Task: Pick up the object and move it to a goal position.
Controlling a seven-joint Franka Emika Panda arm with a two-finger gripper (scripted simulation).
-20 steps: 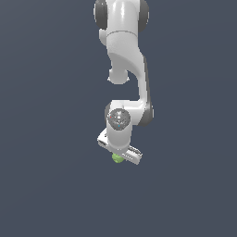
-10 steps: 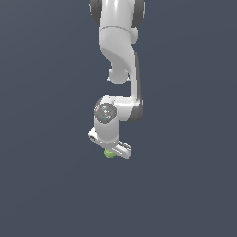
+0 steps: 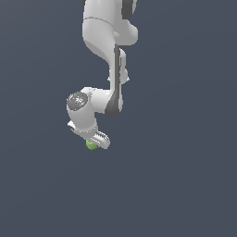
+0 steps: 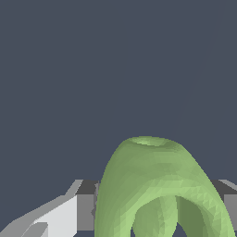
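The object [image 3: 91, 145] is a small light-green lumpy thing, seen in the exterior view as a small blob under the white hand. In the wrist view the object [image 4: 159, 190] fills the lower middle, with curved prongs arching down between the fingers [image 4: 60, 215]. My gripper [image 3: 94, 143] is shut on it and holds it above the dark ground. The white arm reaches down from the top of the exterior view. Most of the object is hidden by the hand in the exterior view.
Plain dark blue-grey ground [image 3: 185, 185] lies all around, with no other objects, edges or markers in view.
The hand with the object has swung toward the exterior view's left and risen a little, and the wrist has turned.
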